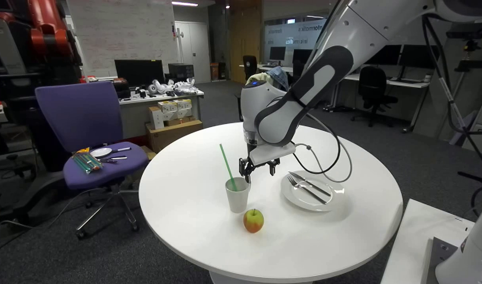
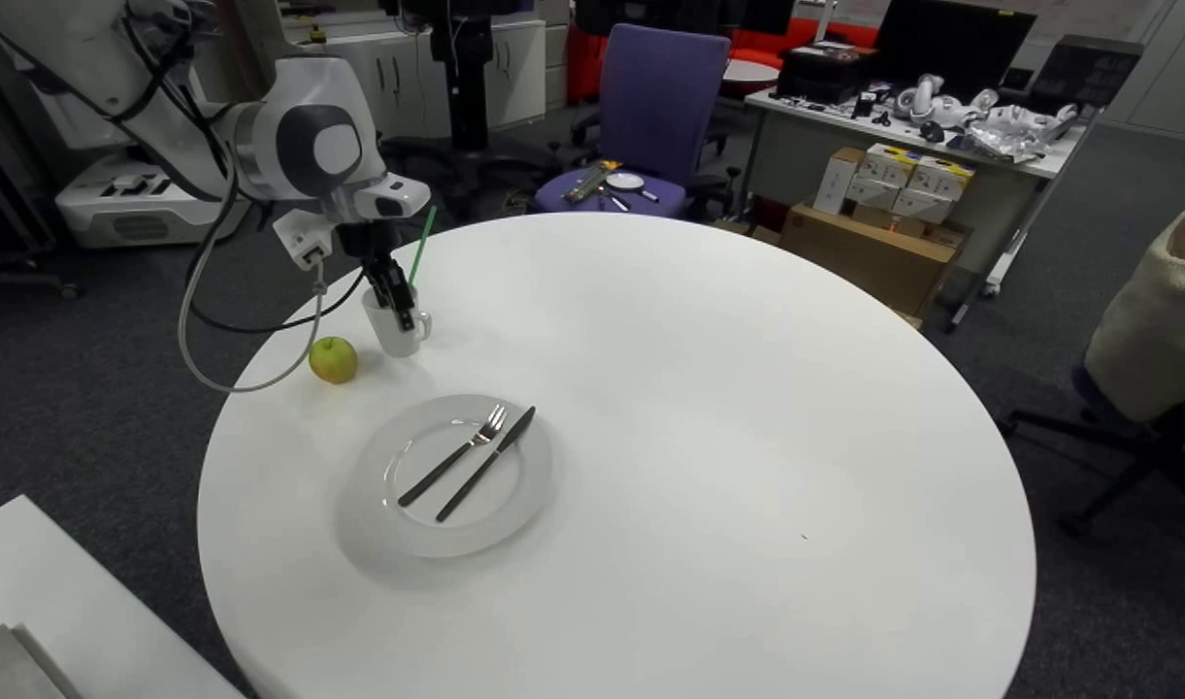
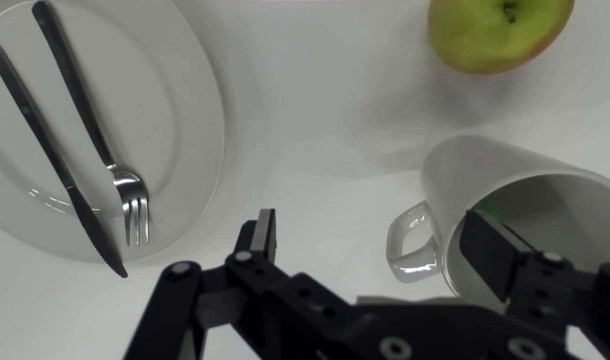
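My gripper [image 3: 368,212] stands open above the white table, with nothing held between its fingers. A white mug [image 3: 464,160] is closest, with its handle [image 3: 417,262] facing the gap between the fingers. The right-hand finger [image 3: 489,250] overlaps the mug's opening in the wrist view; whether it dips below the rim I cannot tell. A green straw [image 1: 227,163] leans out of the mug, showing only as a green blur from the wrist. Beside the mug sits a red-green apple [image 1: 253,221]. A white plate [image 3: 200,125] carries a fork [image 3: 77,90] and a knife [image 3: 41,135].
The round white table [image 2: 747,437] supports all of these. Grey and black cables [image 1: 347,157] loop from the arm down near the plate. A purple chair [image 1: 81,114] with small items on its seat stands beyond the table. A white side table [image 1: 414,228] bears the arm's base.
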`<state>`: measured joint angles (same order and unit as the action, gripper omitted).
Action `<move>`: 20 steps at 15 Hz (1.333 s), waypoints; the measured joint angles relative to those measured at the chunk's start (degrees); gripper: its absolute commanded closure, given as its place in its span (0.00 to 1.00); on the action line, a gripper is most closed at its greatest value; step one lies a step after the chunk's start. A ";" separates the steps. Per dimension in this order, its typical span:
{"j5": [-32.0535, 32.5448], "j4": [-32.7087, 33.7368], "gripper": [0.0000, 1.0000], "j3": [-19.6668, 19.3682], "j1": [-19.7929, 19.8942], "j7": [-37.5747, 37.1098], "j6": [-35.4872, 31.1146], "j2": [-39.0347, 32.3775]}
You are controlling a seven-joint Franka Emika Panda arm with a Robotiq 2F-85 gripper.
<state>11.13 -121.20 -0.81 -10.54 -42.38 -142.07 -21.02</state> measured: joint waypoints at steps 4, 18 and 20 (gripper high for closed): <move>-1.30 1.26 0.00 0.00 -0.45 -0.73 -1.19 -1.88; -4.44 3.75 0.33 -0.37 -2.35 -7.38 -4.34 -5.27; -4.75 4.10 0.47 -0.50 -2.35 -7.39 -4.34 -5.74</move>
<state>6.38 -117.09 -1.31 -12.90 -49.77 -146.42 -26.76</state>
